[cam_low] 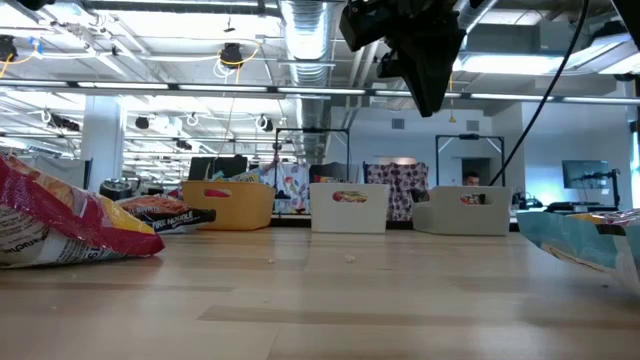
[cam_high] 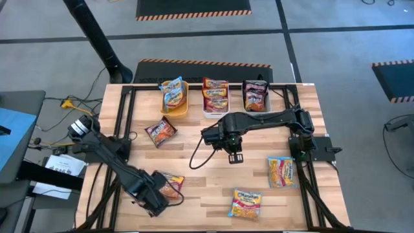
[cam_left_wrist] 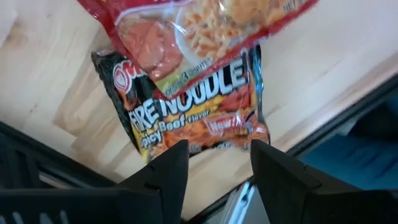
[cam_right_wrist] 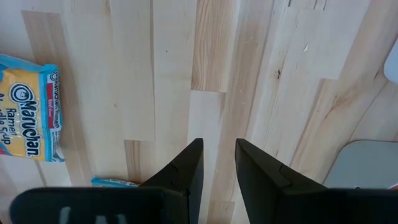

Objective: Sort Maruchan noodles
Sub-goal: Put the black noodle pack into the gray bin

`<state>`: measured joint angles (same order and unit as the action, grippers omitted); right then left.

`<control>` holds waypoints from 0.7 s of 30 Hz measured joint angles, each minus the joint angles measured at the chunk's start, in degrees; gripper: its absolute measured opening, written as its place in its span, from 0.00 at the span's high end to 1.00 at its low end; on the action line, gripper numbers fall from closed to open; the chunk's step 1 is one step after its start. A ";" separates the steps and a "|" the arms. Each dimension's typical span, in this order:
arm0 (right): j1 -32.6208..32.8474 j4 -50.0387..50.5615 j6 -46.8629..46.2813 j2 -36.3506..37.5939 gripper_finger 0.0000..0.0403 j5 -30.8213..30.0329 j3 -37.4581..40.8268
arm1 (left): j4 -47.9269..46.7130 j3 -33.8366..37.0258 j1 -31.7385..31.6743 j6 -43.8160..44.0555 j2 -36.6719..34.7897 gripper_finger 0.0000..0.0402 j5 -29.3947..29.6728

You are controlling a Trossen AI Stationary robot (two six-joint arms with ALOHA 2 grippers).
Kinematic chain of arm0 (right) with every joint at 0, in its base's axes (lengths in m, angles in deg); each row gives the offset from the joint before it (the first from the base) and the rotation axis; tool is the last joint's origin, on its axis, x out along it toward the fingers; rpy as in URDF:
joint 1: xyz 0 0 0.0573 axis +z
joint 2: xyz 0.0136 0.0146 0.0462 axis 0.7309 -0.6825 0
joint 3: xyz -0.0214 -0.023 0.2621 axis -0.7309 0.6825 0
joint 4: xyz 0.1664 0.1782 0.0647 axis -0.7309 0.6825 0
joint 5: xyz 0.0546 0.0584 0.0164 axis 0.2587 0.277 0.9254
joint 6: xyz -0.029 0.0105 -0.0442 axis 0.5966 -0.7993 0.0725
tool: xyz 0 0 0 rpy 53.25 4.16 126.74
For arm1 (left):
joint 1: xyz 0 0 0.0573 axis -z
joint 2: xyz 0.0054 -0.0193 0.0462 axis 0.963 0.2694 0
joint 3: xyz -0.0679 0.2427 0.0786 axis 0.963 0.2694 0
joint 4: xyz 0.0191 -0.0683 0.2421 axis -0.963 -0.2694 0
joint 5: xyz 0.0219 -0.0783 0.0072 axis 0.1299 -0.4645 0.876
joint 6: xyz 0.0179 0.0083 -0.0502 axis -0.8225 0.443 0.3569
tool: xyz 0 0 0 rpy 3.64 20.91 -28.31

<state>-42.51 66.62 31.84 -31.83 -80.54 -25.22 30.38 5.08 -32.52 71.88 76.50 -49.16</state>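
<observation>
The tabletop [cam_high: 213, 178] is pale wood planks in a black frame, standing on a grey floor [cam_high: 336, 58]. Beyond its far edge lies a black mat with an orange-striped border [cam_high: 193, 8]; another such mat [cam_high: 393, 79] lies off its right side. Above the tabletop, the low view shows a ceiling duct [cam_low: 312, 30], pipes and bright strip lights [cam_low: 505, 63]

Maruchan noodles [cam_high: 283, 172] lie flat across the table (yellow-and-blue ones right, dark ones left), others standing in bins.
</observation>
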 joint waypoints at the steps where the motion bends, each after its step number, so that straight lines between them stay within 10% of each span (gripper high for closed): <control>1: 0.00 0.00 0.00 0.00 0.71 0.02 0.00 | 0.21 0.00 0.34 1.45 0.00 0.60 0.95; 21: 0.00 0.00 -0.02 0.00 0.71 0.02 0.00 | 2.49 -0.17 3.03 6.10 10.93 0.60 1.59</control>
<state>-42.51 66.62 31.82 -31.83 -80.51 -25.22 32.87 4.92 -29.49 77.98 87.43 -47.58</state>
